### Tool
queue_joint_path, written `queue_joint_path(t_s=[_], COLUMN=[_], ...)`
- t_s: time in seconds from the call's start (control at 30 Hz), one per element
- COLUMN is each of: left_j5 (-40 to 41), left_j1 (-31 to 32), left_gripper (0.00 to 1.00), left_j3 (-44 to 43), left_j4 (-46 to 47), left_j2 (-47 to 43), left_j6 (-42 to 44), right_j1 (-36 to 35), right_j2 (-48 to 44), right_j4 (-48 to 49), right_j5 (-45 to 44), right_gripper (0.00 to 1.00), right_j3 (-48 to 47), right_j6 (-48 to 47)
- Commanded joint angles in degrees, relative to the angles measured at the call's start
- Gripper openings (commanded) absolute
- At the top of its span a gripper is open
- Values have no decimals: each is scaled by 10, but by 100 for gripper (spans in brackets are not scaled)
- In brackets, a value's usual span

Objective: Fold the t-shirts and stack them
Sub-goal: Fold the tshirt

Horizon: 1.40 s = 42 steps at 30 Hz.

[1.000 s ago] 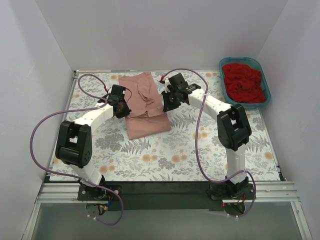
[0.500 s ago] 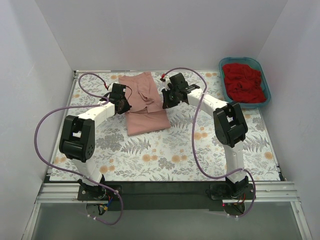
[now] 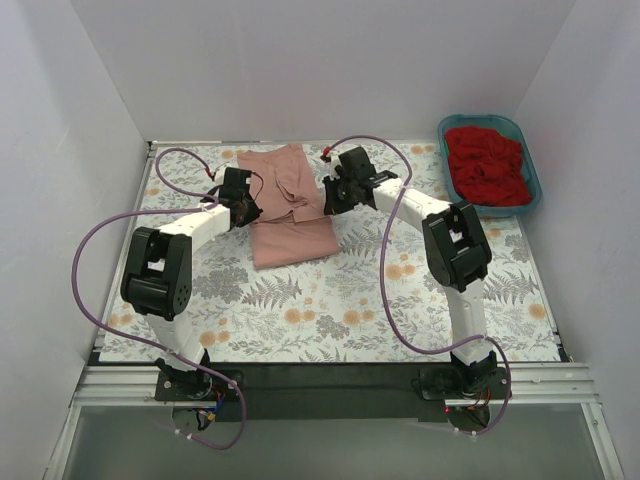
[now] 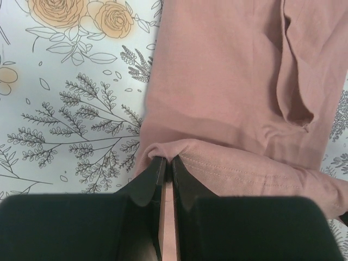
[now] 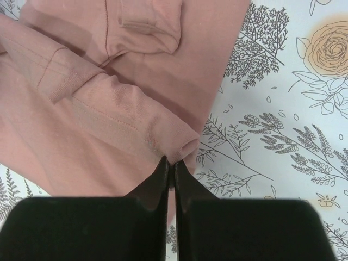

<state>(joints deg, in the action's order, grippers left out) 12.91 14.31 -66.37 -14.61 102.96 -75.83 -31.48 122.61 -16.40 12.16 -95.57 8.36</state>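
Your pink t-shirt [image 3: 295, 240] lies part-folded at the far middle of the floral cloth [image 3: 350, 300]; the red t-shirt [image 3: 488, 165] sits in the teal tub [image 3: 480, 119]. The pink one looks light and limp. Your left gripper [image 4: 165, 160] and right gripper [image 5: 171, 163] each pinch a folded side edge, so lift evenly.

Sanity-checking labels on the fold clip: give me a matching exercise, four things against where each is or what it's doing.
Things:
1. pink t-shirt
2. red t-shirt
3. left gripper
4. right gripper

Place or state:
A. heaped in the teal tub
B. shut on the pink t-shirt's edge nearer the tub
C. lying partly folded on the floral cloth
D. shut on the pink t-shirt's edge away from the tub

Pairs: 1-C, 2-A, 3-D, 4-B
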Motion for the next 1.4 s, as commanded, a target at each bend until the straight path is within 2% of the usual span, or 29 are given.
queue_joint_path(t_s=[0.0, 0.47, 0.53, 0.57, 0.6, 0.7, 0.77, 0.83, 0.93, 1.03, 1.1, 1.13, 1.17, 1.37], left_j5=[28, 54, 49, 48, 47, 51, 56, 63, 69, 79, 73, 65, 58, 13], left_j1=[-9, -12, -12, -13, -12, -12, -12, -9, 12, 58, 83, 100, 109, 149], left_gripper=[0, 0, 7, 11, 19, 30, 45, 56, 61, 62, 58, 54, 46, 22], left_j3=[-3, 9, 10, 10, 10, 12, 12, 13, 21, 37, 54, 56, 57, 55], left_j4=[27, 35, 34, 34, 34, 28, 18, -2, -32, -51, -50, -50, -48, -41], left_j2=[2, 40, 42, 39, 34, 3, -19, -55, -100, -137, -148, -149, -145, -65], left_j6=[0, -31, -31, -32, -32, -34, -35, -44, -58, -75, -87, -101, -106, -119], right_j1=[6, 9, 10, 10, 10, 10, 9, 7, -1, -17, -29, -32, -35, -44], right_j2=[7, 45, 44, 42, 38, 19, -3, -30, -64, -92, -102, -105, -105, -62], right_j4=[31, 61, 61, 61, 62, 61, 60, 61, 67, 78, 95, 101, 114, 141], right_j5=[-6, -10, -17, -14, -13, -17, -29, -46, -63, -71, -69, -67, -61, 2], right_gripper=[1, 2, 4, 13, 16, 30, 38, 41, 42, 38, 25, 22, 18, 14], right_j3=[-23, -32, -37, -37, -37, -33, -20, -7, 27, 64, 88, 93, 99, 88], right_j6=[3, 4, 6, 7, 9, 10, 17, 24, 31, 39, 47, 49, 52, 75])
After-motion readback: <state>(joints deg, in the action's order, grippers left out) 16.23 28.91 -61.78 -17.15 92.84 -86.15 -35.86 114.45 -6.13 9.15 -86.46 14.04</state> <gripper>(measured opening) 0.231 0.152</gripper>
